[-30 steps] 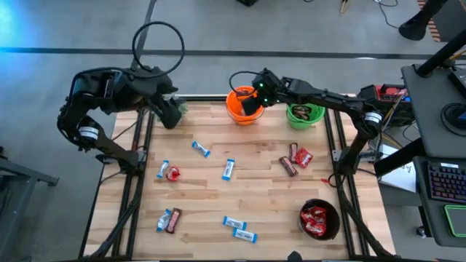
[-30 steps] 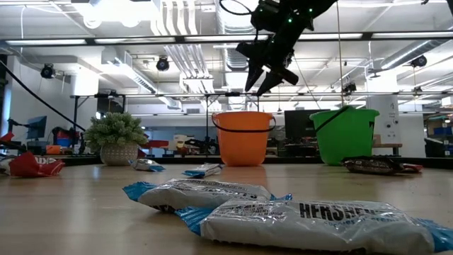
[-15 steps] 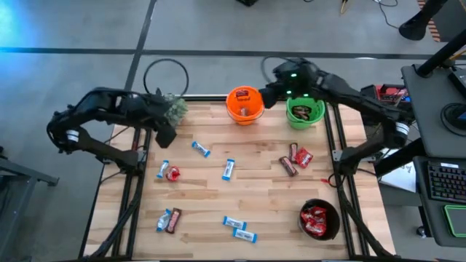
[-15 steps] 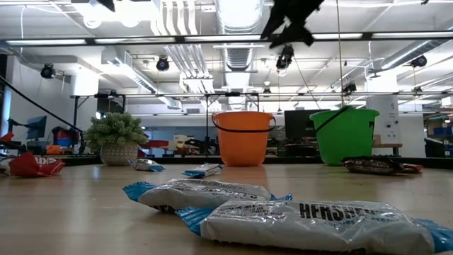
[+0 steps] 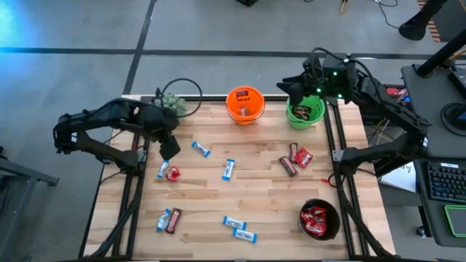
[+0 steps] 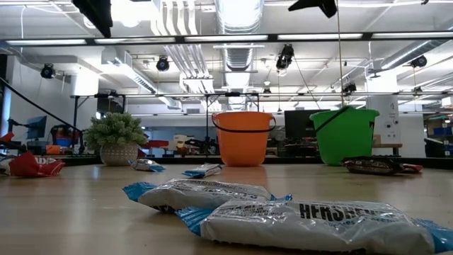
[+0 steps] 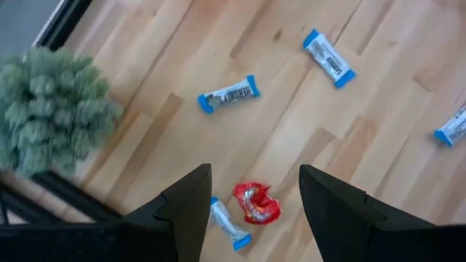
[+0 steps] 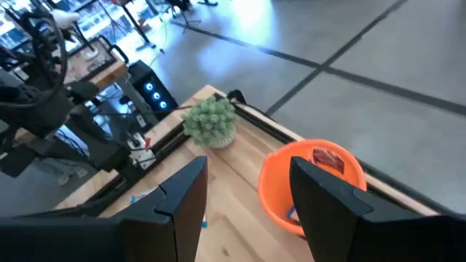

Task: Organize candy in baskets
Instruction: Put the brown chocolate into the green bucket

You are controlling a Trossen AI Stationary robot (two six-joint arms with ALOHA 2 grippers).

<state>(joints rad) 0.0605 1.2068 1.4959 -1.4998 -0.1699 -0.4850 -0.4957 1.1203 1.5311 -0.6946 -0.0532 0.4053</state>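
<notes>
Candy lies scattered on the wooden table point(image 5: 262, 196): blue-and-white bars point(image 5: 228, 169), dark brown bars point(image 5: 289, 166) and red packets point(image 5: 303, 157). The orange basket point(image 5: 245, 105) and green basket point(image 5: 304, 113) stand at the far edge, and the black basket point(image 5: 319, 220) with red packets stands near right. My left gripper point(image 5: 167, 151) hangs open, pointing down above a red packet point(image 7: 256, 202) and a blue-and-white bar point(image 7: 229, 225). My right gripper point(image 5: 285, 87) is open and high, just left of the green basket, with the orange basket point(image 8: 313, 182) ahead of it.
A small potted plant point(image 5: 173, 104) stands at the far left corner, close behind my left arm. More bars lie near the front edge point(image 5: 234, 223) and at the front left point(image 5: 173, 220). Dark frame rails run along both table sides point(image 5: 138, 182).
My left gripper has come down and toward the near edge from beside the plant, tipping to point downward over the red packet. My right gripper has risen and drawn back from above the orange basket toward the table's right, to beside the green basket. Both stayed open.
</notes>
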